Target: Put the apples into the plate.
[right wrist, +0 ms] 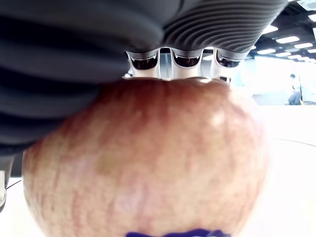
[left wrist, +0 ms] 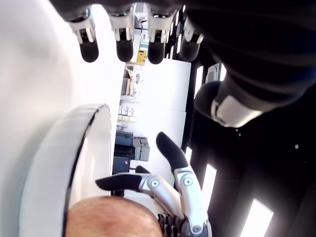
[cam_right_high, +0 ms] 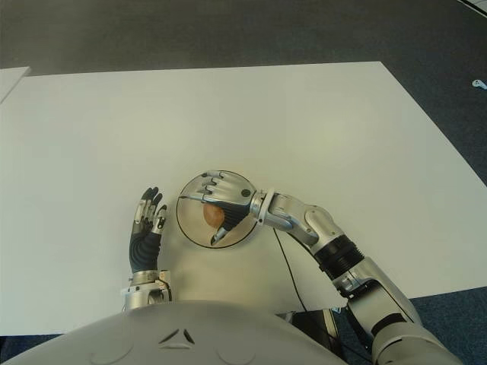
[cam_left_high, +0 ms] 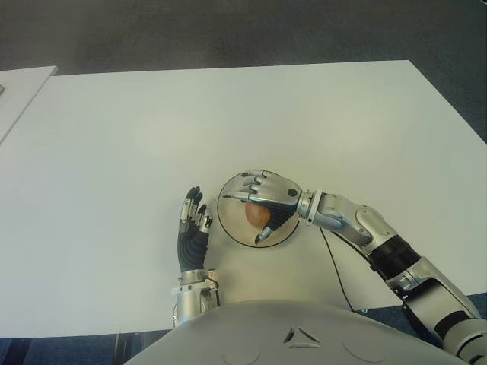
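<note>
While I watched from the head camera, the white bench (cam_left_high: pixel 114 137) stood on dark carpet (cam_left_high: pixel 228 30). My right hand (cam_left_high: pixel 266 199) hung over the white plate (cam_left_high: pixel 225 220), fingers (cam_left_high: pixel 251 181) opening around the reddish apple (cam_left_high: pixel 256 215). I could not tell its stem direction; it looked round, with no long axis. Only the right wrist view showed a blue sticker (right wrist: pixel 170 233) on it. My left hand (cam_left_high: pixel 192 225) showed just left of the plate, fingers straight and apart.
</note>
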`<state>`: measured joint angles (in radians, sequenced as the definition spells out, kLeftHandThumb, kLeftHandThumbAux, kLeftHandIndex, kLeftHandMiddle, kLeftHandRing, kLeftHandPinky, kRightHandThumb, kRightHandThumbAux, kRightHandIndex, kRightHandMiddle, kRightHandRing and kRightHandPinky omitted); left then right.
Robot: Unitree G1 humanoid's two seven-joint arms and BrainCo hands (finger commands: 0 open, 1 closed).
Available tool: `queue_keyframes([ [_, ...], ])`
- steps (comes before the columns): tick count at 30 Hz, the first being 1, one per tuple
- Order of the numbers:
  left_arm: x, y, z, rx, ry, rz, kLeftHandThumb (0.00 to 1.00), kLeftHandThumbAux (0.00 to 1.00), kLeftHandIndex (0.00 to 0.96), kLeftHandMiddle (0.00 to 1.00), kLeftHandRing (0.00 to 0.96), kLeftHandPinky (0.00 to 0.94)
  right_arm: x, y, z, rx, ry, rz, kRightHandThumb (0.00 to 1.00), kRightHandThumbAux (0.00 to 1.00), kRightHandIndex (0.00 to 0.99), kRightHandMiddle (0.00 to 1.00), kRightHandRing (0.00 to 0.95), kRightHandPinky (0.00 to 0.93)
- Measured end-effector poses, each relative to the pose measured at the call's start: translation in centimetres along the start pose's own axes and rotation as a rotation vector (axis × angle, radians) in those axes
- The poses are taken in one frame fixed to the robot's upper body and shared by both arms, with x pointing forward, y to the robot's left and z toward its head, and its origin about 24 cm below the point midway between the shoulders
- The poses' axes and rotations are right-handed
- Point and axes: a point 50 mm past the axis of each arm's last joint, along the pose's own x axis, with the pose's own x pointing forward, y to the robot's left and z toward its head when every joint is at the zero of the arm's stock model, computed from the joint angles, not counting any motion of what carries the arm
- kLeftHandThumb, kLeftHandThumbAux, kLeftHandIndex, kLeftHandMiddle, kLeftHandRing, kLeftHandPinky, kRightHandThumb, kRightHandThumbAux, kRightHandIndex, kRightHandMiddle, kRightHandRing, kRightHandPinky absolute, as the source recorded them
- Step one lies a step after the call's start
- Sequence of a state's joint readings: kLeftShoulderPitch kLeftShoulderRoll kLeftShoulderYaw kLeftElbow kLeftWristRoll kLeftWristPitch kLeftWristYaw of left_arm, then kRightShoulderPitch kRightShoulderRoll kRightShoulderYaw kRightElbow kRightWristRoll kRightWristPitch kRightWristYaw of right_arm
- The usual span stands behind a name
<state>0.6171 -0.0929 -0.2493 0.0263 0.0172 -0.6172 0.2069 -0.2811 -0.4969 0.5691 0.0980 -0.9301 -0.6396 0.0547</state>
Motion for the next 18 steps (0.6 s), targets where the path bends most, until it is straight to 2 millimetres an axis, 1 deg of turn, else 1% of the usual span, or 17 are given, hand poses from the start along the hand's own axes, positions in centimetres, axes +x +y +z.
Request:
queue_keyframes([
  [3,-0.01,0.01,0.04,0.003,-0.003,0.004,0.135,0.557,0.081,0.095,0.060,0.068,0.00,-0.05,0.04,-0.003,-0.002,0.000,0.000,0.460,0.000,0.070,0.025,0.000],
  [13,0.06,0.03,0.25,0.001,-0.015,0.010,0.141,0.551,0.089,0.087,0.060,0.069,-0.11,-0.09,0.02,-0.009,-0.001,0.004,0.000,0.447,0.000,0.074,0.024,0.000],
  [18,0.09,0.04,0.26,0.002,-0.012,0.011,0.147,0.543,0.087,0.088,0.057,0.043,-0.16,-0.14,-0.11,0.014,0.015,-0.005,0.000,0.437,0.000,0.059,0.007,0.000],
])
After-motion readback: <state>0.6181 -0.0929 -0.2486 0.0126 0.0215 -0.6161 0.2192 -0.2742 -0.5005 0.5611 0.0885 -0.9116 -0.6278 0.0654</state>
